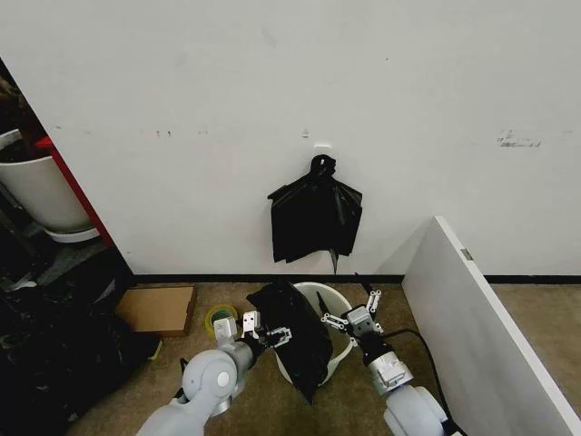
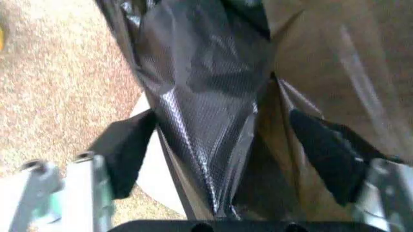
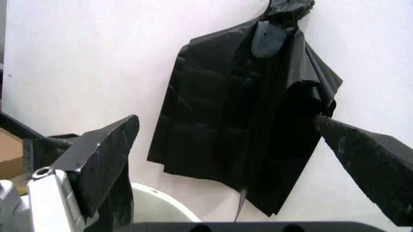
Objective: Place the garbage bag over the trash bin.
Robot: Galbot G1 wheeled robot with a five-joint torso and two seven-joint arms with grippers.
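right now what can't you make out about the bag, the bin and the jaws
- Trash bin: head view, the draped garbage bag covers its near-left side and base.
- Left gripper: left wrist view, jaws spread around a bag fold; contact unclear.
- Right gripper: head view, open by the rim; contact too small to judge.
- Bag's mouth: lost among folds.

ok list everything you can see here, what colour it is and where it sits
bag: one, black, draped over the bin's left rim
bin: one, cream-white, on the floor by the wall
bag bunch: one, black, hanging on the wall above the bin
box: one, brown, floor left of the bin
tape roll: one, yellowish, floor beside the box
pot: one, white, far left
board: one, white, right of the bin
left claw: open, around a fold of the bag
right claw: open, over the bin's right rim
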